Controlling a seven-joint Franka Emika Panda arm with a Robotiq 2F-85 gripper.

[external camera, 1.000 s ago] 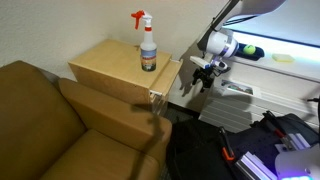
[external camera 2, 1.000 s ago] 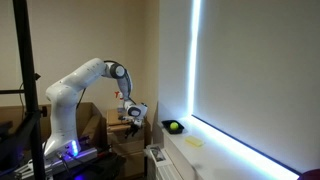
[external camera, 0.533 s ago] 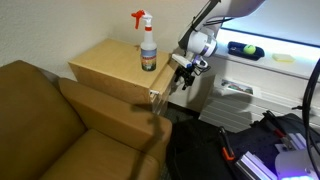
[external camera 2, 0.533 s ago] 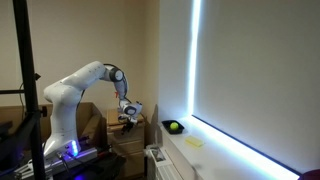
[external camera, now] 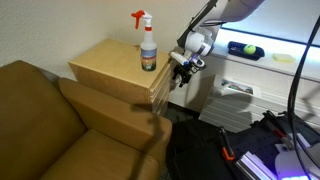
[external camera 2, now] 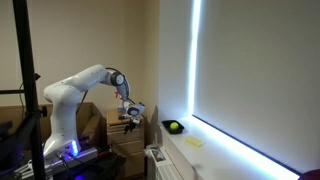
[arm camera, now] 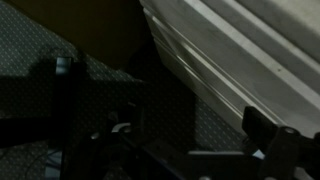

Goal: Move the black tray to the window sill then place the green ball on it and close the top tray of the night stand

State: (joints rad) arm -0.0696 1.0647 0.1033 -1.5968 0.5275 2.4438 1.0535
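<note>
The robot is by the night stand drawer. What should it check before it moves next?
1. Black tray on the window sill: ok.
2. Green ball sitting on the tray: ok.
3. Fingers at the front of the night stand, by its top drawer: ok.
4. Drawer pushed all the way in: cannot tell.
5. Fingers open or shut: open.
6. Spray bottle upright and apart from the fingers: ok.
</note>
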